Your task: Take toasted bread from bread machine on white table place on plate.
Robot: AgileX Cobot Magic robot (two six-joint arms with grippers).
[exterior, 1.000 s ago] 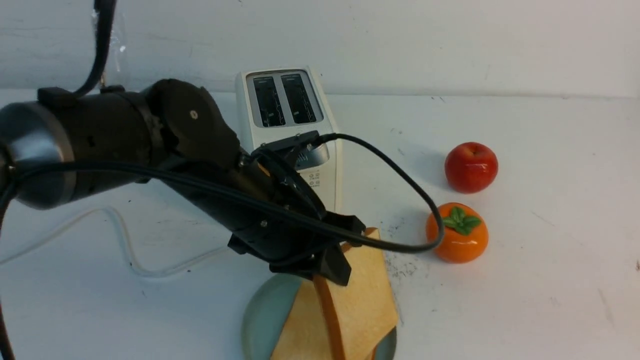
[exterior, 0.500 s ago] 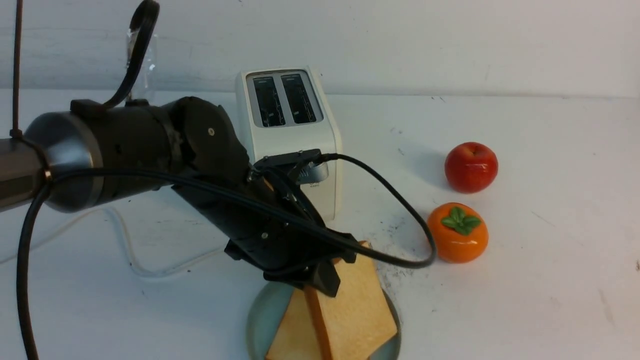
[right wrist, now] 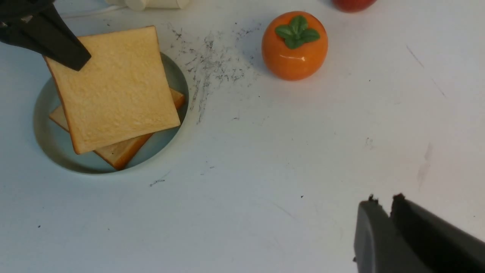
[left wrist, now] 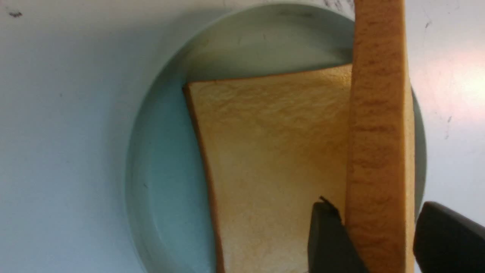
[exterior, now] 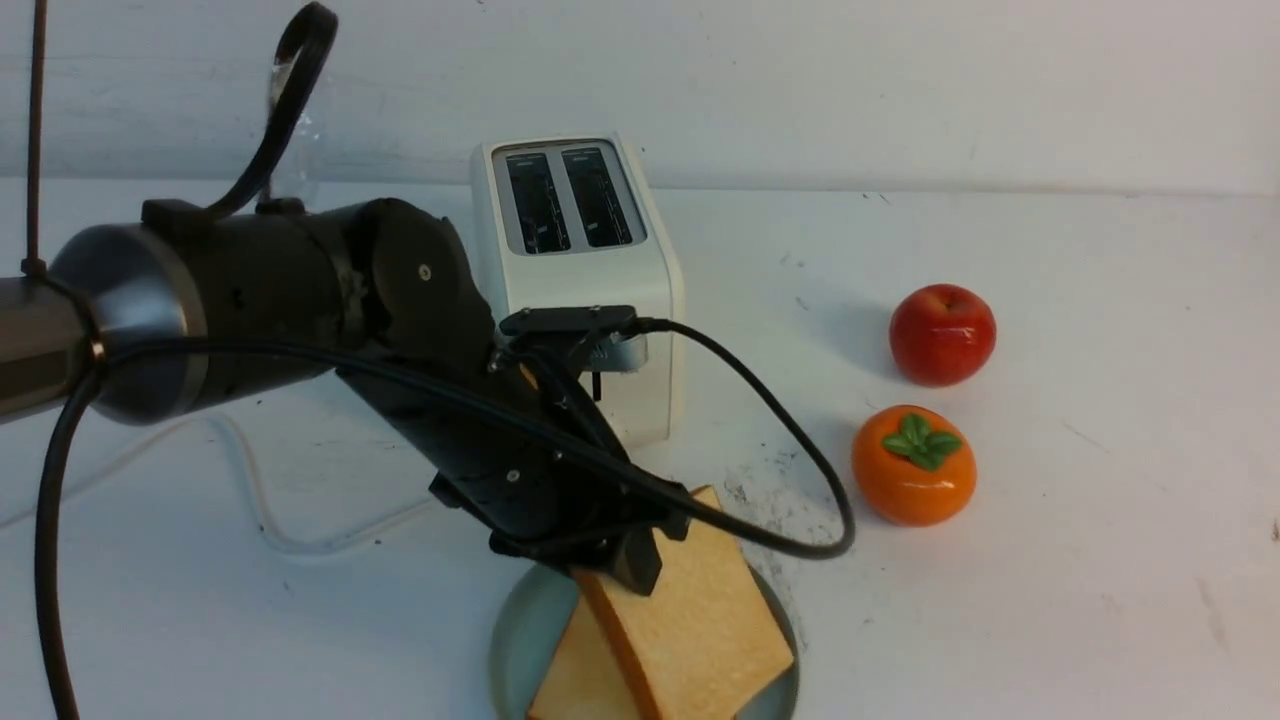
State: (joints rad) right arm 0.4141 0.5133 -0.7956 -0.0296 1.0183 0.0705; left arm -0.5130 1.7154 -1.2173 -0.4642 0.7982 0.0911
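Two slices of toasted bread are at the pale blue-green plate (exterior: 520, 630) near the white table's front edge. One slice (right wrist: 121, 151) lies flat in the plate. The other slice (exterior: 690, 620) leans tilted over it, its crust edge (left wrist: 379, 113) between the spread jaws of my left gripper (left wrist: 375, 203). One finger (left wrist: 329, 239) touches it; the other finger (left wrist: 447, 239) stands just off it. The bread machine (exterior: 575, 260) stands behind the plate, both slots empty. My right gripper (right wrist: 382, 198) hovers shut and empty over bare table, right of the plate.
An orange persimmon (exterior: 913, 465) and a red apple (exterior: 942, 333) sit right of the toaster. The toaster's white cord (exterior: 250, 480) trails across the table to the left. My left arm's black cable (exterior: 800, 470) loops out toward the persimmon.
My left gripper came down and slightly left over the plate with the slice. The slice tipped from nearly upright toward flat, and the jaws spread apart.
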